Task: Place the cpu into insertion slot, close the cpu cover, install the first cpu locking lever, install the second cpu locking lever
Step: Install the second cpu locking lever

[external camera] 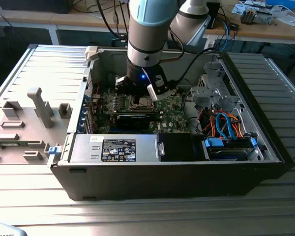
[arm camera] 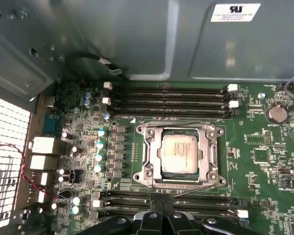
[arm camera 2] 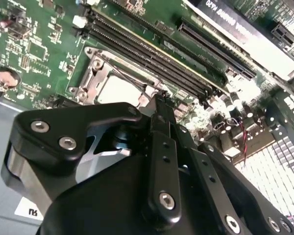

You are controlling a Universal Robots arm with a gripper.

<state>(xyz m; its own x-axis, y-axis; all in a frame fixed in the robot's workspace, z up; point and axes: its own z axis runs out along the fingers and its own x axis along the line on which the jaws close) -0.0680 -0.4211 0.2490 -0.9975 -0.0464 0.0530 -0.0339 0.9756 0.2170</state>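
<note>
**Hovering over the socket, chip already seated**

Hanging above the board (arm camera: 264, 161) inside the open case (external camera: 265, 142), my claw (arm camera: 159, 215) is narrow, fingertips pressed together and holding nothing. Just ahead of the tips lies the slot (arm camera: 147, 174), with the cpu (arm camera: 179, 153) lying flat inside it, silvery top up. Over it lies the cover (arm camera: 211, 156), its frame ringing the chip. Memory slots (arm camera: 166, 98) run on the far side of the socket.

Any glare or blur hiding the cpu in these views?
First wrist view: cpu sharp, evenly lit, soft sheen on its top. Second wrist view: cpu washed pale by glare, gripper body in front looks soft. Exterior view: socket area dim under the arm.
</note>
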